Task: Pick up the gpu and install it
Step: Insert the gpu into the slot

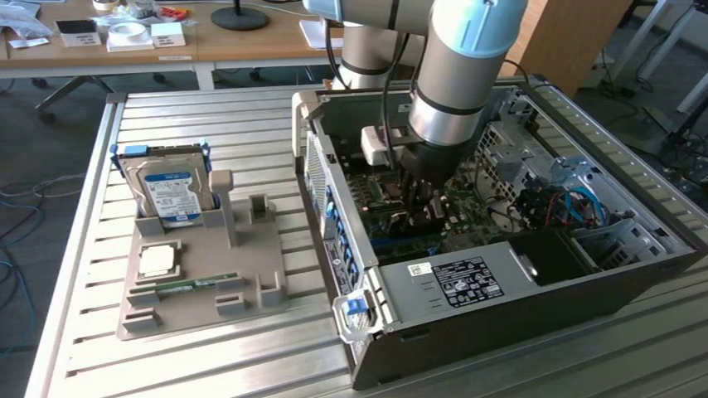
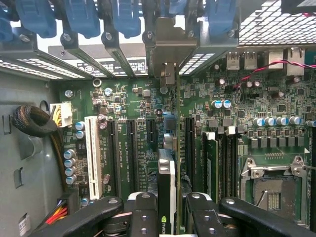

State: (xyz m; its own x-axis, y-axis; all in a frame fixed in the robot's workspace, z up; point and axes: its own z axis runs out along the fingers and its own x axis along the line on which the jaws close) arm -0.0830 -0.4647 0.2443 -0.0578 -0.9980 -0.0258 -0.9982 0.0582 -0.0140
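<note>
Currently claw (image 2: 168,205) is clamped on the gpu (image 2: 167,173), black fingers (image 2: 143,215) pinching it edge-on. Nvidia eye logo readable on the cooler's edge. Card stands upright inside the open tower case (image 1: 498,332), over the green motherboard (image 2: 138,143), among black slots, near the white slot (image 2: 91,153). Silver bracket end meets the rear openings under the blue latches (image 2: 79,17). Beside the case, on the slatted metal surface (image 1: 199,112), a grey tray (image 1: 254,290) holds a blue-labelled hard drive (image 1: 172,195).
</note>
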